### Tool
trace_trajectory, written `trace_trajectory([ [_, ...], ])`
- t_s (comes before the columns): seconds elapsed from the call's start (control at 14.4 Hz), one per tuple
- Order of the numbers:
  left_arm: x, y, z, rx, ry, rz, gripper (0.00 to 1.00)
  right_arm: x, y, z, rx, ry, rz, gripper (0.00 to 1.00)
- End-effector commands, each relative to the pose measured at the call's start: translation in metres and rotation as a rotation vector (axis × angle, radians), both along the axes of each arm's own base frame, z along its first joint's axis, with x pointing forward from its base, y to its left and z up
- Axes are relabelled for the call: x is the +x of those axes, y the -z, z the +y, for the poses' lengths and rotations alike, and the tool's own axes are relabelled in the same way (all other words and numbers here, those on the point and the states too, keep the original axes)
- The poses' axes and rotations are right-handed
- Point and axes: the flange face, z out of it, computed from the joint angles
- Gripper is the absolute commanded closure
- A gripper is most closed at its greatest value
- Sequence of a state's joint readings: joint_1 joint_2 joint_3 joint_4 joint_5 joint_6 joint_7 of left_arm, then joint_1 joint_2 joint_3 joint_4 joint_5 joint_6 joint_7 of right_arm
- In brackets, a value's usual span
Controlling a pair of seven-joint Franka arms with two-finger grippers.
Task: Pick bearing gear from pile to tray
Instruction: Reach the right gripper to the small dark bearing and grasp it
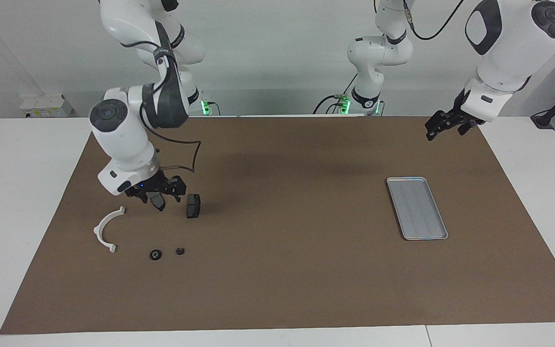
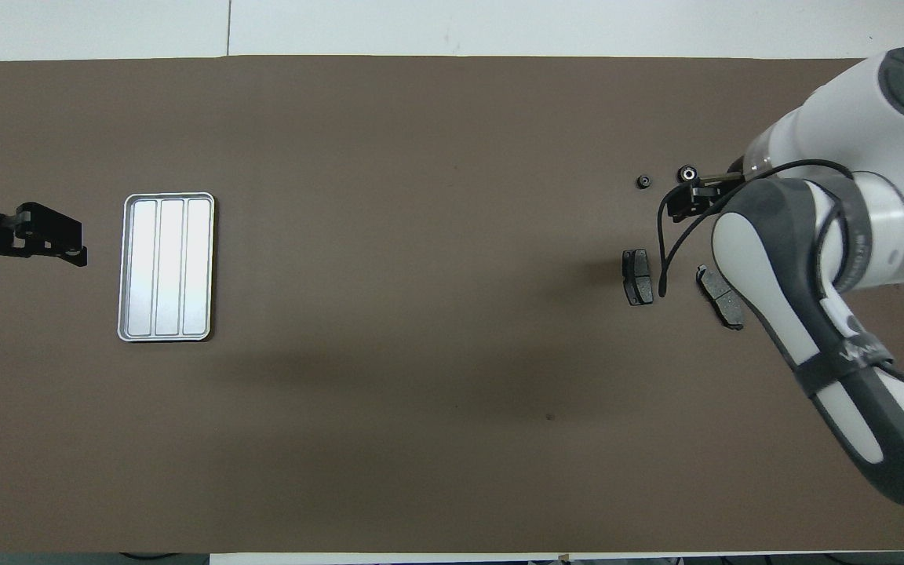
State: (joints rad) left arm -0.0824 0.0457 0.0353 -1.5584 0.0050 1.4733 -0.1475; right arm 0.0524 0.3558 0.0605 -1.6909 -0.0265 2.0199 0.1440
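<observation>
Right gripper (image 1: 156, 196) spread wide, empty, raised over the pile. Bearing gear (image 1: 155, 254) on the brown mat (image 1: 277, 270), toward its edge farther from the robots, untouched. Tray (image 1: 417, 208) near the left arm's end. Left gripper (image 1: 443, 127) open, waiting.
</observation>
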Motion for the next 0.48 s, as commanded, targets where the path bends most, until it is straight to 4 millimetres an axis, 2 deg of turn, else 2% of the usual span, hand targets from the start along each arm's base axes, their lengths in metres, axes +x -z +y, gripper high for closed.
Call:
trace_trajectory([
  [0.0,-0.007,-0.002,0.005,-0.009,0.003,0.005,0.00,0.029,0.035,0.014,-0.030,0.023,0.005,0.00],
  [0.14,-0.008,-0.003,0.007,-0.008,-0.004,0.003,0.00,0.048,0.066,0.013,-0.083,0.058,0.010,0.00],
  [0.28,-0.009,0.000,0.007,-0.008,-0.007,0.009,0.00,0.053,0.082,0.012,-0.101,0.081,-0.009,0.00],
  [0.42,-0.010,-0.001,0.022,-0.009,-0.030,0.006,0.00,0.057,0.097,0.014,-0.093,0.082,-0.022,0.00],
])
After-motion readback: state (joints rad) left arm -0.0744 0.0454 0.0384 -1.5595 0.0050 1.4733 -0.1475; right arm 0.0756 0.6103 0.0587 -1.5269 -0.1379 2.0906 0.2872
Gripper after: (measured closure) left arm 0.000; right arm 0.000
